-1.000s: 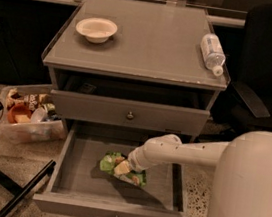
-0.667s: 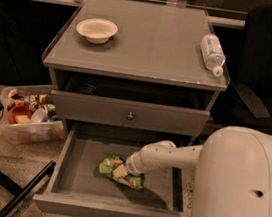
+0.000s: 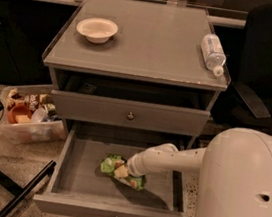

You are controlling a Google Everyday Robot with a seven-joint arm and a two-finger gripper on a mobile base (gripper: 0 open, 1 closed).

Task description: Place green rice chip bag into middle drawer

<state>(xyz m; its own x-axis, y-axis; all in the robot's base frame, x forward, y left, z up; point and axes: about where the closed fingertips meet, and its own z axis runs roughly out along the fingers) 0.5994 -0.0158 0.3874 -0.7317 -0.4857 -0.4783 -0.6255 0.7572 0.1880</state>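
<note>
Green rice chip bag (image 3: 110,164): lies crumpled on the floor of the middle drawer, a little right of its centre and nearer the front than the back; green foil with tan patches showing.
Middle drawer (image 3: 79,172): pulled well out from the cabinet, a wide shallow grey tray with low walls; the bag is the only loose thing on its floor.
Gripper (image 3: 126,171): down inside the open drawer, right at the bag and overlapping its middle.
Gripper state: cannot tell how far open it is, nor whether it has hold of the bag; its tip merges with the foil.
Arm (image 3: 169,158): white, reaching in from the right, sloping down over the drawer's right wall towards the bag.
Robot body (image 3: 243,191): large rounded white shell filling the lower right corner.
Upper drawer (image 3: 90,108): shut, flat grey front with 1 silver knob, directly above the open tray.
Slot above it (image 3: 128,89): a dark open gap under the top.
Cabinet top (image 3: 151,37): flat grey surface.
White bowl (image 3: 97,28): upright at the back left of the top.
Water bottle (image 3: 213,51): clear, lying on its side near the right edge, cap towards the front.
Plastic bin (image 3: 31,118): on the floor left of the cabinet, holding mixed snacks.
Black chair (image 3: 271,64): to the right of the cabinet.
</note>
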